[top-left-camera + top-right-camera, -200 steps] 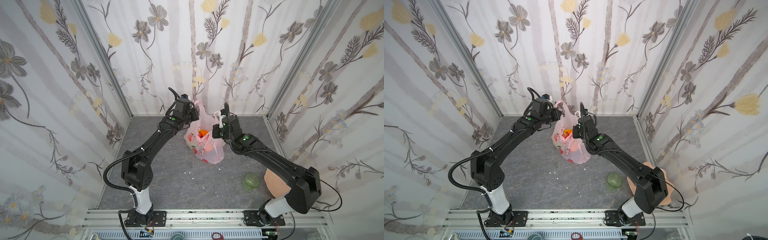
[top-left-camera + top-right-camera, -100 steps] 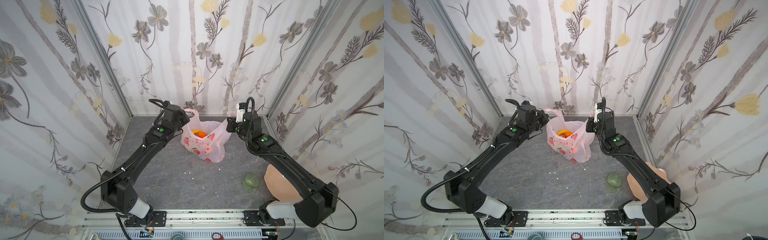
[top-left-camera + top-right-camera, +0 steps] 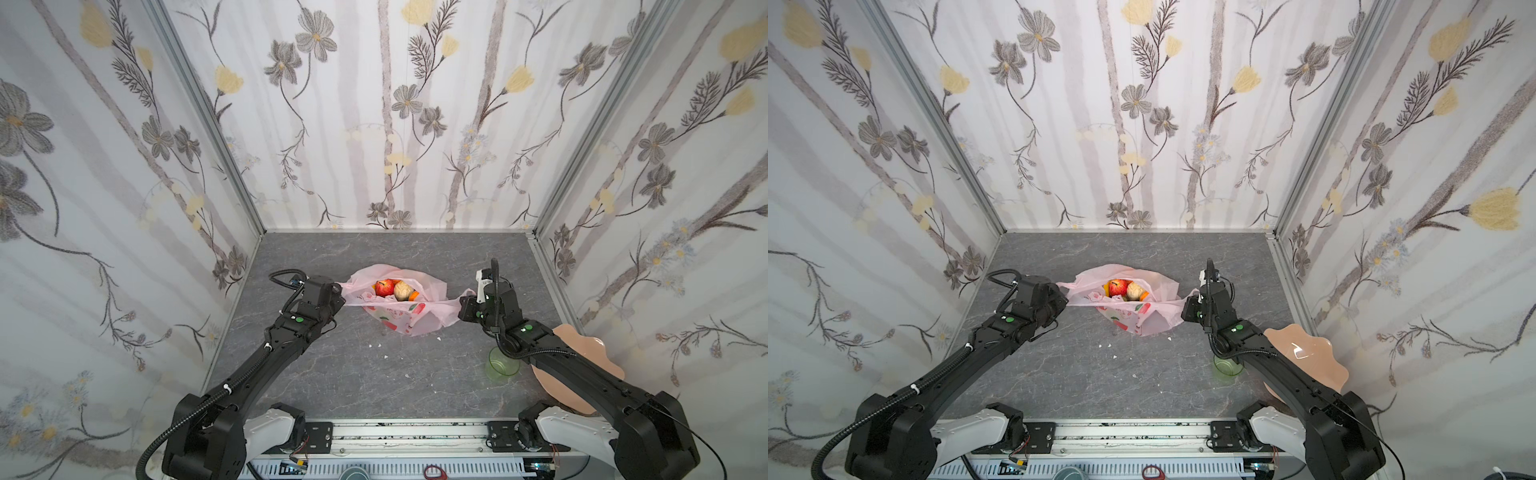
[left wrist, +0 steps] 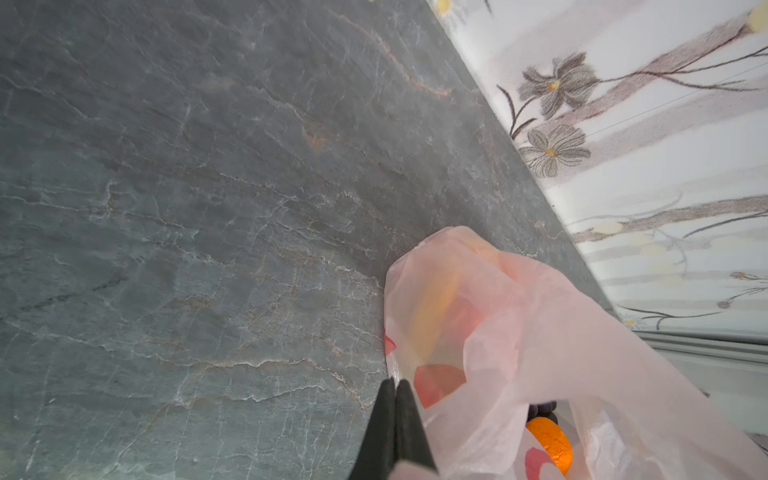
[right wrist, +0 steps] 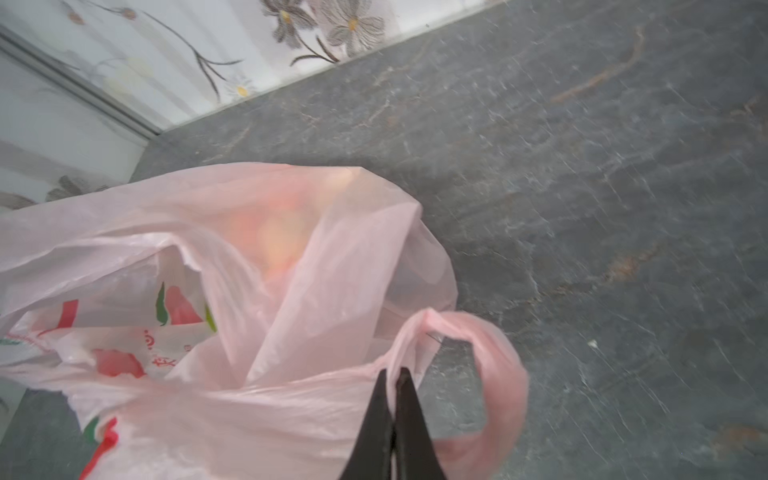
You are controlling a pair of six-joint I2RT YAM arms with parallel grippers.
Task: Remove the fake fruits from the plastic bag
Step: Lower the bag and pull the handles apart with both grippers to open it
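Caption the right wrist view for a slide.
Right gripper pinches a handle of the pink plastic bag lying on the grey tabletop.

The plastic bag (image 3: 432, 321) holds the fake fruits (image 3: 392, 289), left of cup (image 3: 500, 368) and plate (image 3: 582, 345).

Floral walls (image 3: 386, 124), grey (veined) floor (image 3: 353, 374)

The left arm (image 3: 266, 361) and the right arm (image 3: 582, 374) consist of matte-black angular links on rounded white base housings (image 3: 270, 428), and each bears one round green marking (image 3: 297, 319) near the wrist. A black corrugated conduit (image 3: 199, 410), fixed with white ties (image 3: 226, 387), runs along the left arm; a thin black cable (image 3: 493, 266) loops above a white block (image 3: 481, 286) on the right wrist. The left gripper (image 4: 395, 380) and right gripper (image 5: 392, 371) end in flat black tapered fingers (image 4: 384, 419).
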